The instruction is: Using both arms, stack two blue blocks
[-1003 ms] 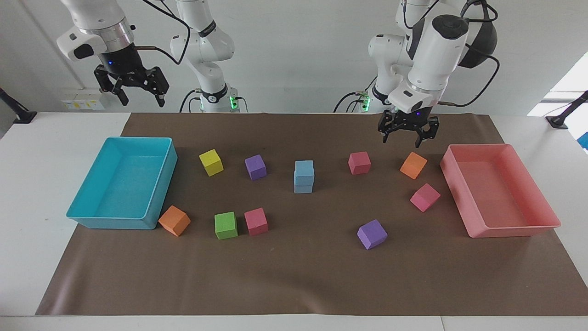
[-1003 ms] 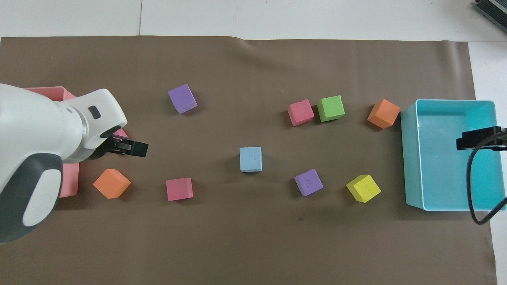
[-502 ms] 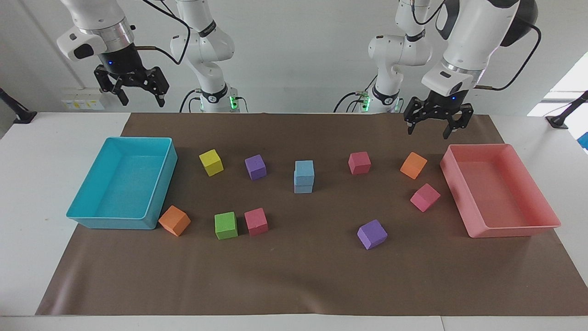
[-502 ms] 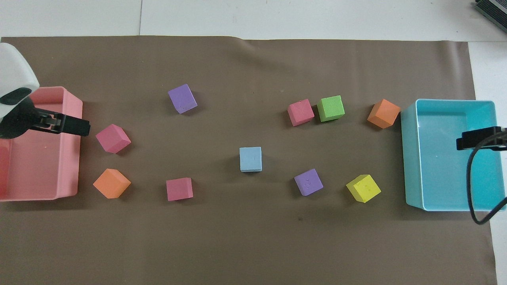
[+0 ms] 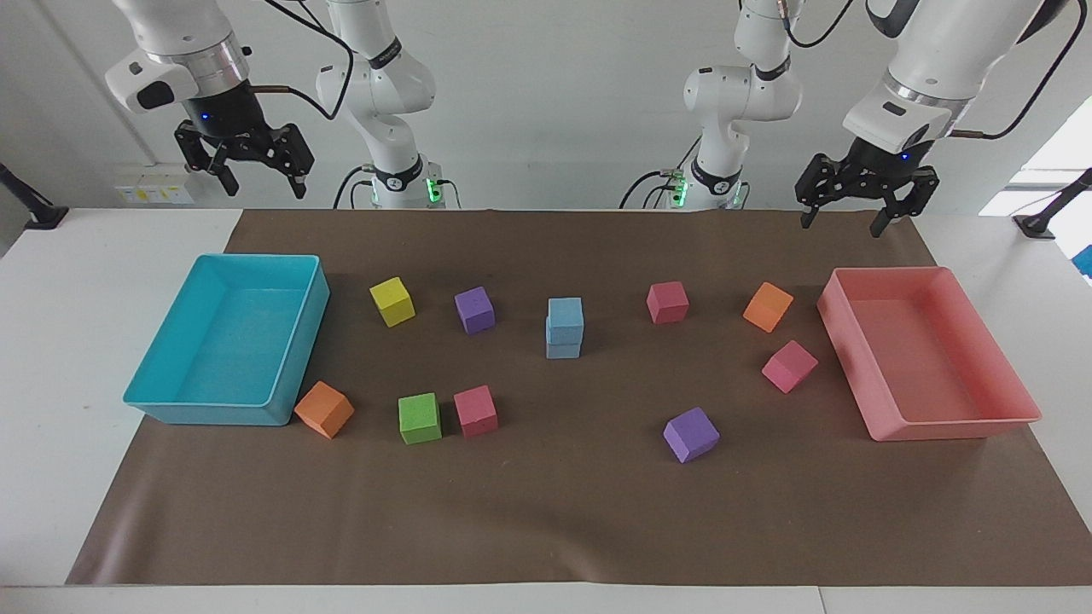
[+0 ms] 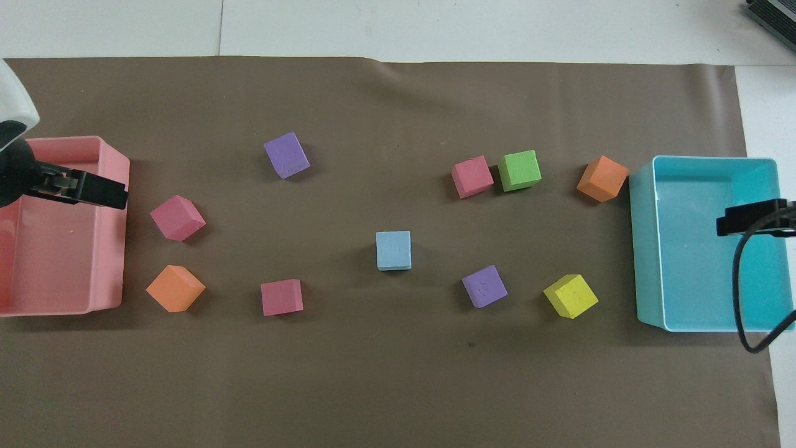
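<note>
While both arms hang raised, we see the two light sky-blue foam cubes stacked near the middle of the brown mat [image 5: 546,512]: upper blue cube [image 5: 565,320] sits squarely on lower blue cube [image 5: 563,348], and from overhead they read as a single blue square [image 6: 393,249]. No gripper touches them.

We see the left gripper [image 5: 862,205], black two-finger, up over the mat's robot-side edge by the corner nearest the salmon-pink plastic tray [image 5: 1007,418]; jaws spread wide, holding nothing. In the overhead view its tip [image 6: 93,193] overlaps that tray's rim [image 6: 106,305].

We see the right gripper [image 5: 256,175], black two-finger, high above the desk's edge at the right arm's end, over the cyan rectangular plastic tray [image 5: 196,409]; jaws wide apart, nothing in them. This arm waits.

Other foam cubes are scattered on the mat: yellow cube [image 5: 392,301] and purple cube [image 5: 474,309] beside the stack toward the cyan tray; pink cube [image 5: 667,302] and orange cube [image 5: 768,306] toward the pink tray; a tilted pink cube [image 5: 789,366] just off that tray. Green cube [image 5: 420,418] stands just beside another pink cube [image 5: 475,411]; a second orange cube [image 5: 324,409] touches the cyan tray's corner; a second purple cube [image 5: 691,434] lies apart.
</note>
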Available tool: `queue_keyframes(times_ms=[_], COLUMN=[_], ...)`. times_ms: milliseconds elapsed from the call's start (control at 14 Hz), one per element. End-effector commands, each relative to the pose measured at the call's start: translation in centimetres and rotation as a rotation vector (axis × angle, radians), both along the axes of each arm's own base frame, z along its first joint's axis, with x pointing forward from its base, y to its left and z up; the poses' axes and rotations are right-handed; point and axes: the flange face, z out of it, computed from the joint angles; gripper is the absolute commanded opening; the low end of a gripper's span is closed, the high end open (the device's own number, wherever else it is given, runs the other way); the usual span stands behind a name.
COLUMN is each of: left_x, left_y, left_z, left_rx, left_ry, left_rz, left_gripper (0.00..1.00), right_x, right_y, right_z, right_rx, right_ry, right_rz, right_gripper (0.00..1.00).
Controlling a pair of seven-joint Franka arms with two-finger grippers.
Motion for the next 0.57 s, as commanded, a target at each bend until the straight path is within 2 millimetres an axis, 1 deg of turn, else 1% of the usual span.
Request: queue_keyframes(times_ms=[0,287,358,430,502], left_x=[-0.8,-1.6,-1.7,-1.6,-1.6], left_y=[0.7,2.6,3.5,3.6,3.6], left_z=[0.2,-0.4,-0.7,-0.6,-0.7], left_rx=[-0.012,-0.009,-0.009,-0.010,-0.009], left_ry=[0.027,0.053,0.059,0.053,0.058], left_rz=[0.002,0.040,0.051,0.055,0.057], left_gripper=[1.00,1.00,1.00,1.00,1.00], right_x=[-0.6,-0.6,-0.6,-1.0,-0.8], right_y=[-0.3,-0.3,-0.3,-0.2,0.1], right_z=[0.2,0.2,0.2,0.0,0.1], right_rx=[0.000,0.000,0.000,0.003,0.003], right_ry=[0.005,0.005,0.005,0.025,0.033], right_rz=[0.018,0.018,0.016,0.021,0.023], right_gripper=[1.00,1.00,1.00,1.00,1.00])
